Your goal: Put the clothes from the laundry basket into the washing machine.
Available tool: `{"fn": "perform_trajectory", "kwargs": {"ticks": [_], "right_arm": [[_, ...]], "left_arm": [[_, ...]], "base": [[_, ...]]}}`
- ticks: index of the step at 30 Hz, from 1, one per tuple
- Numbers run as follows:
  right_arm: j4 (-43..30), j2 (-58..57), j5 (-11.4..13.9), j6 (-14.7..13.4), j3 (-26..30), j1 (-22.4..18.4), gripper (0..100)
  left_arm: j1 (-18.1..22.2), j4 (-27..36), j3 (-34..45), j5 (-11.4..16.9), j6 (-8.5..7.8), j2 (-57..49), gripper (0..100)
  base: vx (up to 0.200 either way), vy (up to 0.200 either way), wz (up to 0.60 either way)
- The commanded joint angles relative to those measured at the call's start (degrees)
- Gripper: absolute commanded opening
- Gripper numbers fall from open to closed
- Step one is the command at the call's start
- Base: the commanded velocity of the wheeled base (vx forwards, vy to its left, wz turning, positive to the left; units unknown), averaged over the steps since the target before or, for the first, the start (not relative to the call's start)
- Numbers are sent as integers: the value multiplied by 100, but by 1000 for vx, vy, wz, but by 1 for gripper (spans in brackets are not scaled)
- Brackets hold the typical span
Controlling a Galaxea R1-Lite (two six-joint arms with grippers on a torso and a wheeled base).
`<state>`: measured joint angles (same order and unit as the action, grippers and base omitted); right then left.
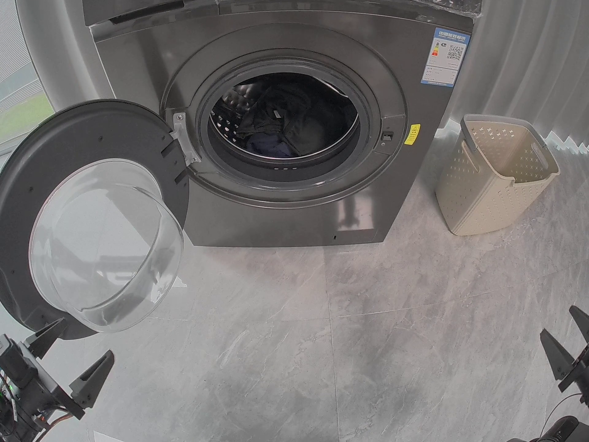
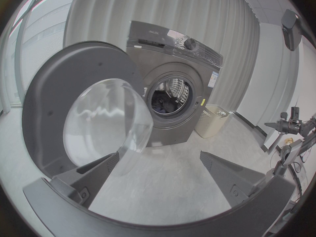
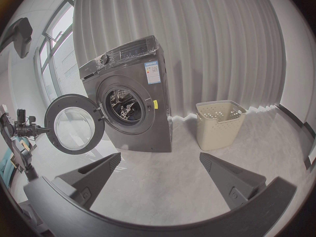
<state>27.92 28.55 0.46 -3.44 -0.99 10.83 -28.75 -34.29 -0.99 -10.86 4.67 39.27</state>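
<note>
A grey front-loading washing machine [image 1: 276, 118] stands ahead with its round door [image 1: 92, 216] swung wide to the left. Dark clothes [image 1: 288, 121] lie inside the drum; they also show as dark clothes [image 2: 162, 102] in the left wrist view. The cream laundry basket [image 1: 496, 173] stands on the floor right of the machine and looks empty inside. My left gripper [image 1: 67, 354] is open low at the left, just below the door. My right gripper [image 1: 570, 345] is open at the lower right, well short of the basket [image 3: 220, 124].
Grey tiled floor [image 1: 343, 339] stretches free between me and the machine. Pleated white curtains [image 3: 214, 50] hang behind the machine and basket. A window [image 3: 52, 56] is on the left. The open door's glass bowl [image 2: 107, 122] sits close in front of my left gripper.
</note>
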Motion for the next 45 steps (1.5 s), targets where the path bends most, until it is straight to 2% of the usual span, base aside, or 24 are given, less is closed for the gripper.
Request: {"fn": "perform_trajectory", "kwargs": {"ticks": [1,5,6,7,8,11,12,13,14,16,17,18,19,21,22,23,25,28,30,31,32,35,38,45], "right_arm": [[-1544,-2169,24,-17,99,-476,100],[-2273,-2372,-55,-69,99,-511,100],[-2387,-2363,-231,-87,99,-511,100],[-2396,-2363,-266,-87,99,-511,100],[-2519,-2354,-644,-69,99,-511,100],[-2589,-2398,-539,36,99,-775,100],[-2686,-2530,-398,238,99,-1065,100],[-2792,-2644,-248,388,99,-1188,100],[-2862,-2688,-205,414,90,-1197,100],[-2862,-2741,-178,405,81,-1179,100],[-2862,-2741,-178,405,81,-1179,100],[-2844,-2785,-178,397,90,-1162,100],[-2818,-2802,-178,370,99,-1126,100],[-2765,-2820,-248,168,99,-1118,100],[-2765,-2820,-248,168,99,-1118,100],[-2774,-2829,-319,142,99,-1118,100],[-2774,-2829,-275,256,99,-1118,100],[-2792,-2820,103,511,99,-1126,100],[-2792,-2820,103,511,99,-1135,100],[-2783,-2820,86,511,99,-1144,100],[-2783,-2820,77,520,99,-1153,100],[-2792,-2820,77,476,99,-1135,100],[-2783,-2820,77,476,99,-1135,100],[-2792,-2820,77,476,99,-1126,100]], "left_arm": [[1240,1425,99,418,16,-2309,100],[1767,2331,99,796,-54,-3188,100],[1925,2682,99,902,-107,-3408,100],[1934,2700,99,893,-115,-3434,100],[1969,3060,99,849,-124,-3434,100],[2075,3034,99,656,-186,-3417,100],[2233,3042,99,541,-238,-3417,100],[2374,3042,99,532,-335,-3426,100],[2497,3051,99,550,-423,-3443,100],[2743,3060,99,691,-476,-3619,100],[2743,3060,99,691,-476,-3619,100],[2866,3060,99,866,-449,-3927,100],[2857,3051,99,893,-449,-3927,100],[2857,3051,99,770,-432,-3927,100],[2857,3051,99,770,-432,-3927,100],[2857,3069,99,559,-484,-3927,100],[2866,3104,99,339,-555,-3927,100],[2857,3122,99,392,-476,-3927,100],[2857,3130,99,489,-414,-3927,100],[2857,3209,99,761,-194,-3927,100],[2848,3447,99,981,-168,-3927,100],[2848,3447,99,928,-238,-3927,100],[2848,3438,99,928,-230,-3927,100],[2839,3438,99,954,-186,-3927,100]], "base": [[-200,0,0],[-50,0,0],[0,0,0],[0,0,0],[0,0,0],[0,0,0],[-200,0,0],[-200,0,0],[-200,0,0],[0,0,0],[0,0,0],[0,0,0],[0,0,0],[0,0,0],[0,0,0],[0,0,0],[0,0,0],[0,0,0],[0,0,0],[0,0,0],[0,0,0],[0,0,0],[0,0,0],[0,200,0]]}}
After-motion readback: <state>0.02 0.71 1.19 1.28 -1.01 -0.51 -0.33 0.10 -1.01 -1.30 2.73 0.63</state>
